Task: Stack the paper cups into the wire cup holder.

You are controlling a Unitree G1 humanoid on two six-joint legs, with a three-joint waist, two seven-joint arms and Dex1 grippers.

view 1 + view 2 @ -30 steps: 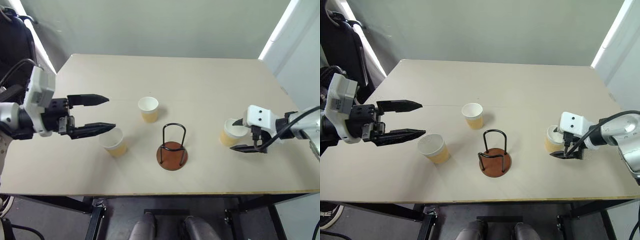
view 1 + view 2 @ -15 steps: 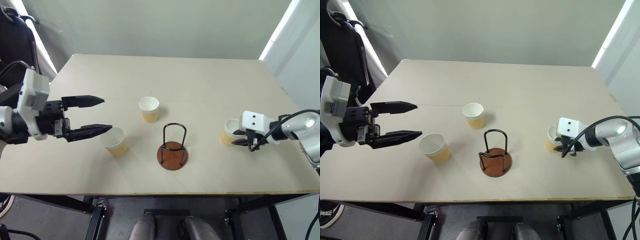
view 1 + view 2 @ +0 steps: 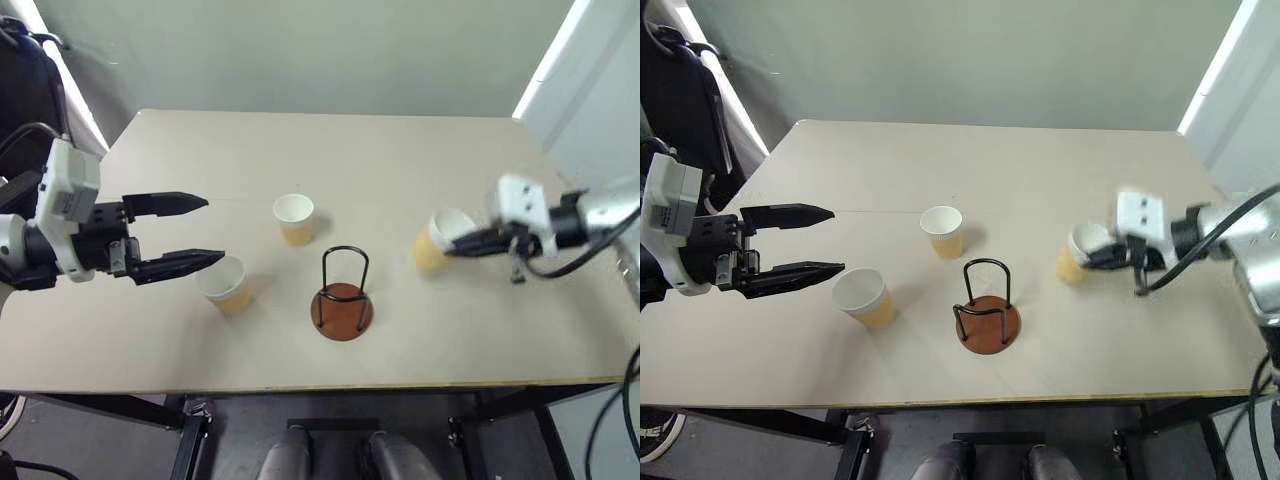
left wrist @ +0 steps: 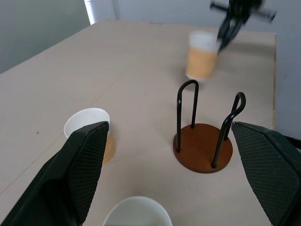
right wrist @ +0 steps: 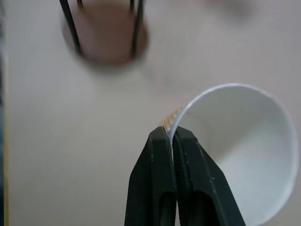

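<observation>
A pale beige worktop [image 3: 330, 150] with a matt, unmarked surface carries everything; a faint straight seam runs across it from the left edge toward the middle. Behind its far edge stands a plain grey-green wall [image 3: 300, 50], with a bright white strip of light at the far left corner and white panelling past the far right corner. Something dark sits off the far left corner, too cropped to tell what it is. Below the near edge, black frame legs stand on a grey floor.

At the left edge the left pincer [image 3: 200, 232] hangs above the worktop, released, its two black fingers spread wide and pointing toward the middle. Just beside its nearer fingertip a paper cup [image 3: 225, 284] stands upright on the worktop, mouth up, left of centre and toward the near edge. A second cup [image 3: 294, 219] stands upright near the middle. The wire cup holder [image 3: 342, 306] stands right of the first cup and nearer the near edge than the second, its reddish-brown disc flat on the worktop and its black wire loops upright, with no cup inside.

Toward the right edge the right pincer [image 5: 172, 136] is clenched on the rim wall of the third cup [image 3: 436, 240], one finger inside and one outside; that cup tilts, apart from the holder.
</observation>
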